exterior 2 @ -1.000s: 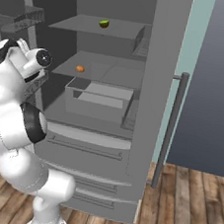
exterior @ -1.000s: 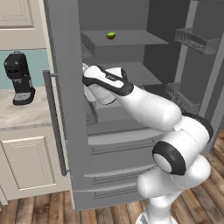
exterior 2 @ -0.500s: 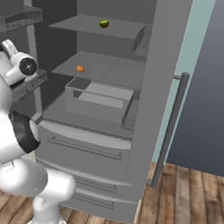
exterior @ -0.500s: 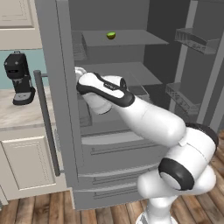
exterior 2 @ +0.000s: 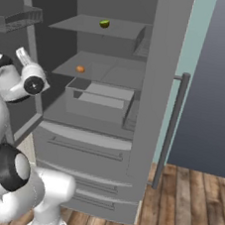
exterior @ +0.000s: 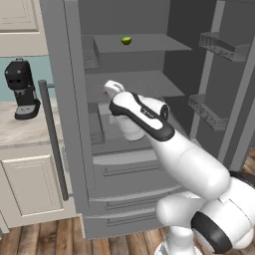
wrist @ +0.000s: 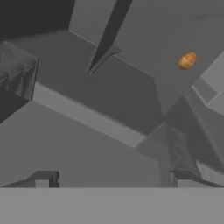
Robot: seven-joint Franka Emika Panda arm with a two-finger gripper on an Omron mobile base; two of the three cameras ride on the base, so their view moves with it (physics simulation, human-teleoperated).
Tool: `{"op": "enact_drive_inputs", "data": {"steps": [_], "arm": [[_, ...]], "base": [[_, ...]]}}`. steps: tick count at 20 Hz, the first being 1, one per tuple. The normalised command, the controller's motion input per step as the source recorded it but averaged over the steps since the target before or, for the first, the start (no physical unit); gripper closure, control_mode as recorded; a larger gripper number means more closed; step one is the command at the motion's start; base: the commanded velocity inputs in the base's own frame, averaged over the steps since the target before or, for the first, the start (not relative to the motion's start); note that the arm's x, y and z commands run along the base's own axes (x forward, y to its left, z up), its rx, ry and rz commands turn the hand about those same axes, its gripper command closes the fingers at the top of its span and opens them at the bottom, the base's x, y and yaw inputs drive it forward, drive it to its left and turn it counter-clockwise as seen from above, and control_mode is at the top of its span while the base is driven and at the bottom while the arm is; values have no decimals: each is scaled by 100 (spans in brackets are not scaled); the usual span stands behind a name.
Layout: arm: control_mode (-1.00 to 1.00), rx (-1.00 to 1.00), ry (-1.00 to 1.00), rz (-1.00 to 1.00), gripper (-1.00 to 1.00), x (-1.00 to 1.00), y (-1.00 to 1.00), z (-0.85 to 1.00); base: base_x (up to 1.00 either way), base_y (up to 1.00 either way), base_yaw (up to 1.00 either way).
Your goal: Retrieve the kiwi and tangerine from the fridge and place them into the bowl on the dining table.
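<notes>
Standing beside the fridge (exterior: 149,164) on its left, a black coffee machine (exterior: 21,89) rests on the counter (exterior: 25,132) with cream cabinets, close to the long bar handle (exterior: 54,149) of the open left door. Inside the fridge, the kiwi (exterior: 126,40) lies on the top shelf, near that shelf's front edge. One shelf lower, the tangerine (exterior 2: 80,69) sits toward the left part of the shelf, above the clear drawer (exterior 2: 100,100). The white arm is outside the fridge, its hand in front of the drawer. In the hand view the gripper (wrist: 114,178) shows both dark fingertips (wrist: 46,178) set wide apart with nothing between them, and the tangerine (wrist: 187,61) lies well away from them at the upper right.
</notes>
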Motion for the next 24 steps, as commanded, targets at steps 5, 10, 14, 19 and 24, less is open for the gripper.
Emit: {"op": "enact_drive_inputs", "data": {"steps": [5, 10, 14, 19, 24], "arm": [[-100, -1, 8, -9, -100, -37, -100, 89], [-100, -18, 18, -1, -100, -58, -88, 91], [-100, -38, 41, -3, -100, -55, -69, 66], [-100, -55, 40, -4, -100, -54, -45, 32], [-100, -35, 17, 0, -100, -81, -19, -1]], "base": [[0, 0, 0], [0, 0, 0], [0, 0, 0], [0, 0, 0], [0, 0, 0]]}}
